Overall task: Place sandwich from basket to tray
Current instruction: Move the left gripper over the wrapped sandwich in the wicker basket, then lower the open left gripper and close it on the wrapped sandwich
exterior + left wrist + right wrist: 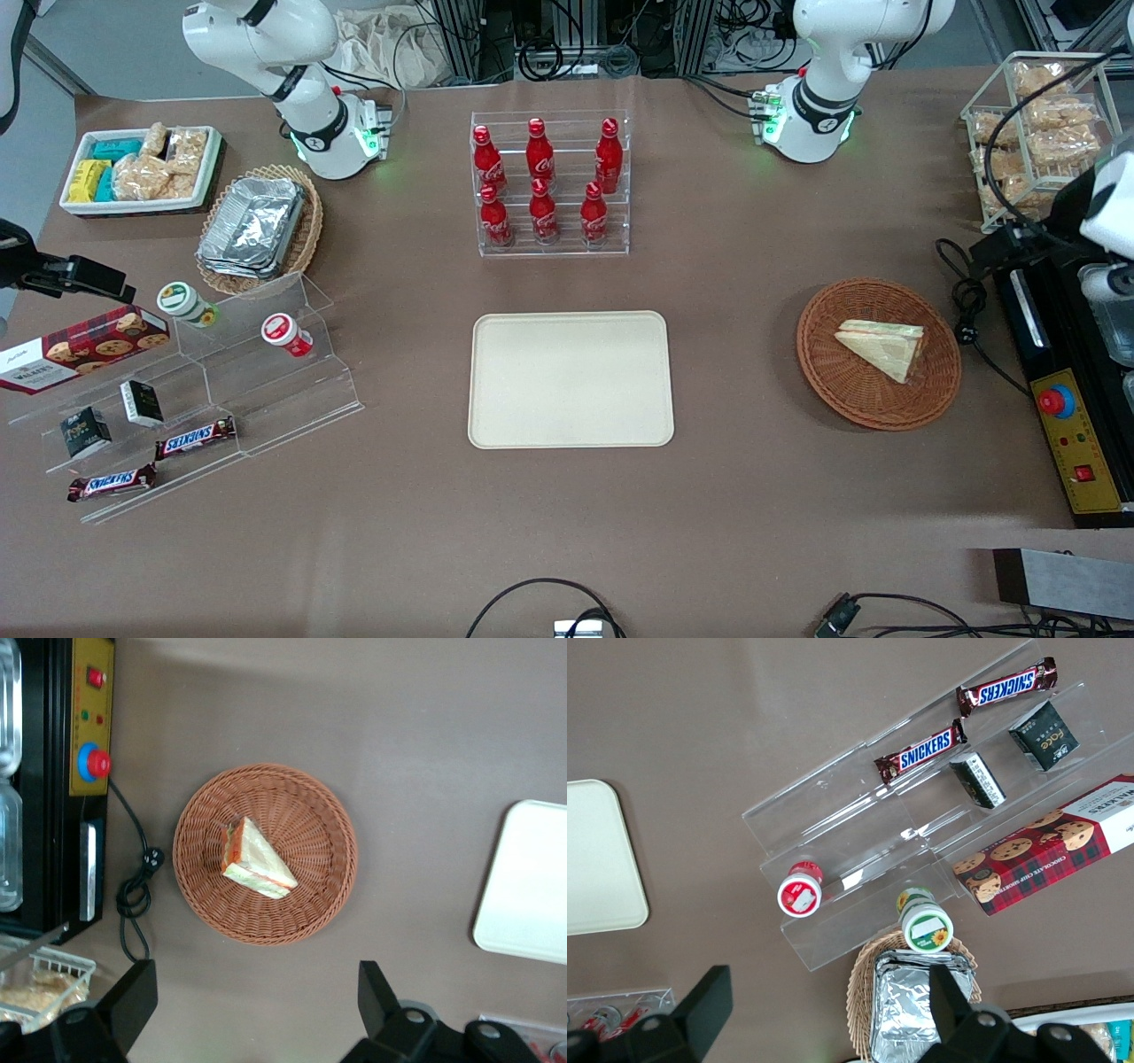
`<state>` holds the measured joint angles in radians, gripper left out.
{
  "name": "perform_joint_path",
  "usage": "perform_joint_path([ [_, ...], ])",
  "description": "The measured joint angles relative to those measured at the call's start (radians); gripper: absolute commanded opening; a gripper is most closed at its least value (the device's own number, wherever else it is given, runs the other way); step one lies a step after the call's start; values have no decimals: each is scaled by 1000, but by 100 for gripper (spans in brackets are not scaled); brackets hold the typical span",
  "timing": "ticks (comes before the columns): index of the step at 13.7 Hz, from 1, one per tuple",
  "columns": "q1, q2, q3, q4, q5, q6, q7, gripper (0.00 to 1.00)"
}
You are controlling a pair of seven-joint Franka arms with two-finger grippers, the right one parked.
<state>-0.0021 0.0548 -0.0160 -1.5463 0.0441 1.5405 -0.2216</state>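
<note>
Basically nothing moved yet: the sandwich lies flat in the basket, roughly central, slightly toward the rim nearest the working arm's end of the counter, cut edge with orange filling visible in the wrist view. The tray sits bare toward the middle of the counter, well apart from the basket, nothing between them. The gripper hangs high above the counter, offset from the basket, not over the sandwich; jaws spread wide and holding nothing, with both fingers showing dark at the frame edge of the wrist view. In the front view the working arm's hand is barely seen at the counter's edge by the control box. My read: the task is at the approach stage. Left to do: centre over the wedge, descend, pinch it, lift clear of the wicker rim, carry across, set down on the tray, release. Soft bread, so a light squeeze looks advisable; a low wedge may need a deep descent into the basket.
</note>
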Motion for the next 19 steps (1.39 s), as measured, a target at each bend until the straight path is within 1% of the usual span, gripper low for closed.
perform_joint_path([
  [2, 4, 21, 2, -36, 0, 53, -88, 100],
  [4, 4, 23, 1, -115, 0, 143, -206, 100],
  [7, 10, 21, 1, -216, -2, 237, -290, 100],
  [9, 21, 14, 1, -283, -2, 308, -312, 100],
  [12, 35, -15, 2, -436, -3, 458, -326, 100],
  [14, 46, -31, 2, -525, -23, 543, -352, 100],
  [17, 69, -37, 2, -609, -52, 638, -365, 100],
  [19, 75, -36, 3, -639, -67, 667, -367, 100],
])
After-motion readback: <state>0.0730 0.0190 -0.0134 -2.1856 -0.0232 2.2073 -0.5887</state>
